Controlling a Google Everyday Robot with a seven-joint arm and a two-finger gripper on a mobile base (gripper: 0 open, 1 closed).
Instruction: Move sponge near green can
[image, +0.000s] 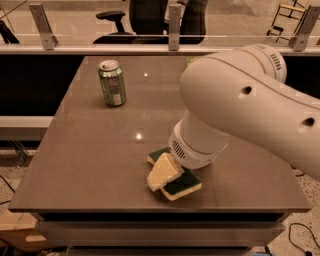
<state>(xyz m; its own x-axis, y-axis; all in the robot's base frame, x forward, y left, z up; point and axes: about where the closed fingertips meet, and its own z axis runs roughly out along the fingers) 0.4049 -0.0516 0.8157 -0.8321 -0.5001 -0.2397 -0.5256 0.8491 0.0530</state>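
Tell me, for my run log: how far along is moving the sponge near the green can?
Done: the gripper is down at the sponge, near the front edge of the table. In hand: taking hold; a grip cannot be confirmed. Left: the whole carry to the green can, upright at the far left, well apart.

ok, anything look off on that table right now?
Nothing stands out. The small green metal can stands upright at the back left of the brown table; no spill. The wavy-edged, green-topped sponge lies near the front edge, skewed to it, with the gripper down over it.
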